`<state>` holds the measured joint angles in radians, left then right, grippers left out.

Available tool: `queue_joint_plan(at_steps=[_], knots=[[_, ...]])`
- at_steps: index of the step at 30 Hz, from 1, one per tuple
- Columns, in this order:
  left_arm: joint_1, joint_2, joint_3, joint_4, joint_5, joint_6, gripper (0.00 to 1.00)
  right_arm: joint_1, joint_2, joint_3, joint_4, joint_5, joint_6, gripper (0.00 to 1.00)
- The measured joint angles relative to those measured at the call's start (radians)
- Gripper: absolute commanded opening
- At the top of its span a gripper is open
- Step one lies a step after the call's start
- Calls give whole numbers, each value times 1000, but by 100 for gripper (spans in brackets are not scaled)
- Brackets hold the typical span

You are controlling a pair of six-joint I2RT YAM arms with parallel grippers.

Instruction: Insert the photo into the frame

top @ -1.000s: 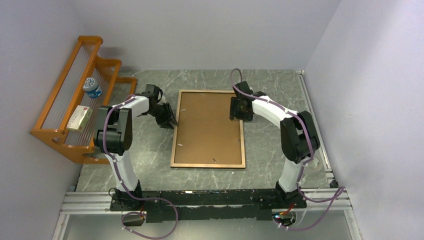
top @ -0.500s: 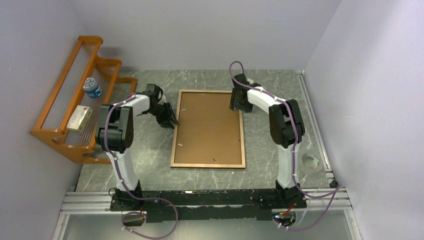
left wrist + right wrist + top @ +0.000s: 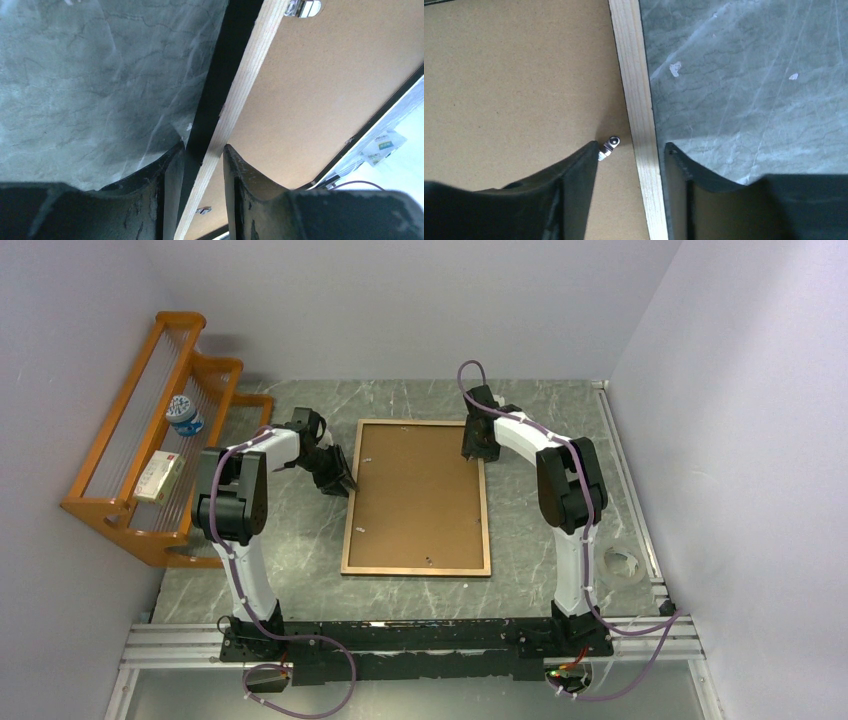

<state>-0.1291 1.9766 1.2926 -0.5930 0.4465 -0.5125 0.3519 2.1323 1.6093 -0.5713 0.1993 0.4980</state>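
Wood-backed frame [image 3: 415, 569] is pinched at left by the left gripper [image 3: 202, 152], only straddled at upper right by the spread right gripper [image 3: 631, 145]; twisting loose is risked

The frame [image 3: 352, 515] lies flat in the middle of the tabletop [image 3: 290, 565] and takes most of the centre. An orange rack [image 3: 110, 510] stands along the left edge, so the strip between it and the frame is narrow. The left gripper [image 3: 342, 484], clamped on the frame's left rail, blocks the far part of that strip together with its arm. The right gripper [image 3: 474, 452] stands astride the right rail near the frame's far right corner, with room to spare on the inner side. There a small metal clip [image 3: 608, 146] sits just beside one finger. Right of the frame the tabletop is free up to a tape roll [image 3: 622, 563] near the right edge. The near strip in front of the frame is also free.
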Motion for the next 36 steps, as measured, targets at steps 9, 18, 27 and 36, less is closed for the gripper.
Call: queue_joint_plan(at_steps=[9, 18, 27, 36], knots=[[0, 0, 0, 2, 1, 0, 38, -15, -19, -32, 23, -1, -43, 23], [0, 0, 0, 2, 1, 0, 39, -15, -23, -33, 24, -5, -49, 50], [0, -2, 0, 4, 0, -1, 42, -21, -154, -61, -3, -102, -26, 58], [2, -64, -89, 37, 4, -9, 44, 84, -232, -193, 165, -461, 23, 36]])
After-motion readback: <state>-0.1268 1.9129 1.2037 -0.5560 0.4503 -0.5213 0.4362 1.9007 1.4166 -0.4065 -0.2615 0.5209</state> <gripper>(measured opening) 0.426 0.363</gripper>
